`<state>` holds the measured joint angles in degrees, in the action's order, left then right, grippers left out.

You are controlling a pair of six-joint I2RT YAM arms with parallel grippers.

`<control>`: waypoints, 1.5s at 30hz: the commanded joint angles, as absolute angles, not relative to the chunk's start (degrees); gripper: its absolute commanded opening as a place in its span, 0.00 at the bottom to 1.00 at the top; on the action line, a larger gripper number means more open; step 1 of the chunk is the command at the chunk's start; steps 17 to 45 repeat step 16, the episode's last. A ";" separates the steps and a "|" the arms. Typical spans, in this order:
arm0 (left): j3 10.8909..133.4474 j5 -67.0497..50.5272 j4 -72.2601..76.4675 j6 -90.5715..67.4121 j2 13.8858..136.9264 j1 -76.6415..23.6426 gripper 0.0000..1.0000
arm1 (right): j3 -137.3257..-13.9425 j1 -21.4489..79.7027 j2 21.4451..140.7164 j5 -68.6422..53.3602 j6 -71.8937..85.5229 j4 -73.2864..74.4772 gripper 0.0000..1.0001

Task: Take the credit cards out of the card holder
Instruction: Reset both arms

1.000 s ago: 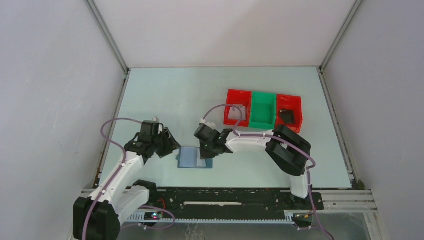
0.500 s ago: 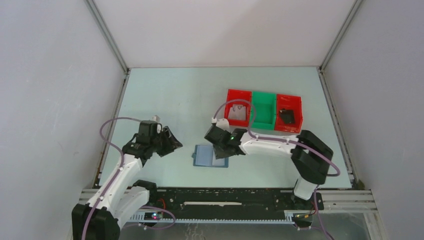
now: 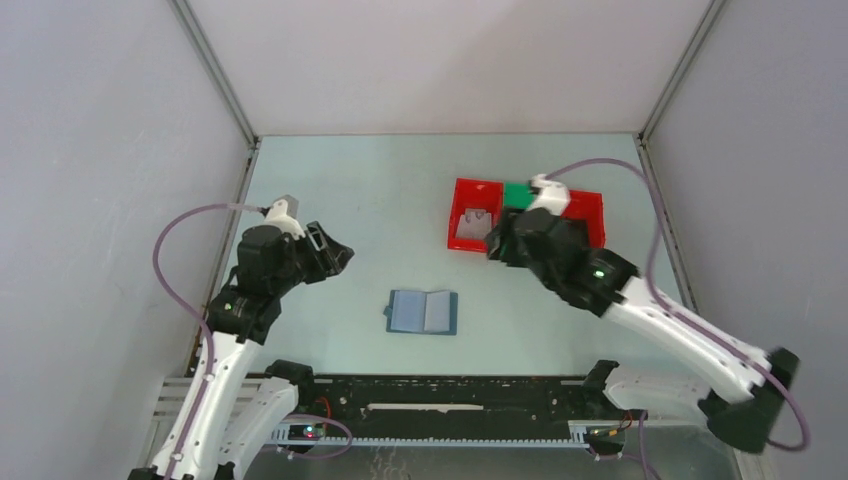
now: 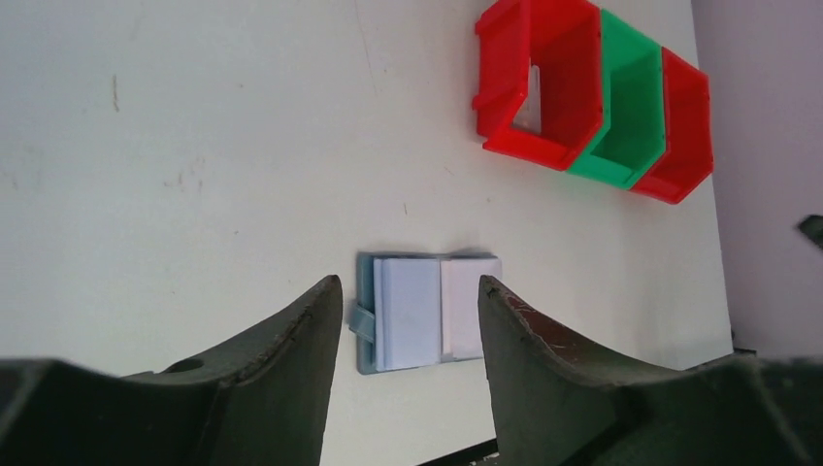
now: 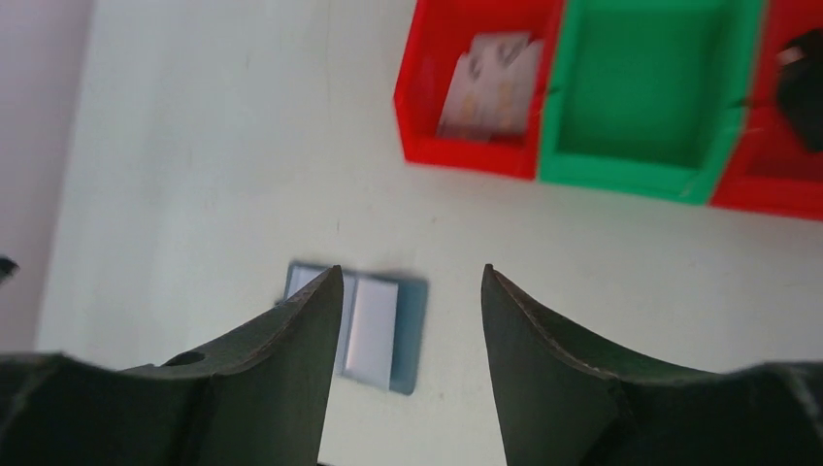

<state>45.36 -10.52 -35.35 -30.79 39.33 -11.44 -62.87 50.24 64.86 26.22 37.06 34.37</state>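
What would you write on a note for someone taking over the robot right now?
Left gripper: open, empty, hovering left of the card holder.
Right gripper: open, empty, up near the left red bin.
Card holder: lying open on the table, touched by neither.
Done: grey cards lie in the left red bin; a dark thing, probably a card, is in the right red bin.
Left: I cannot tell whether the pale panel inside the holder is a card. Check the pockets.

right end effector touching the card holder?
Apart. Top external view: right end effector hovers by the red bin, bare table between it and the open card holder.
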 commanded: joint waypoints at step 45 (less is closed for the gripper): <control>43.54 3.66 -28.97 -29.13 26.47 -11.07 0.59 | -45.44 31.75 28.66 36.83 39.64 31.99 0.67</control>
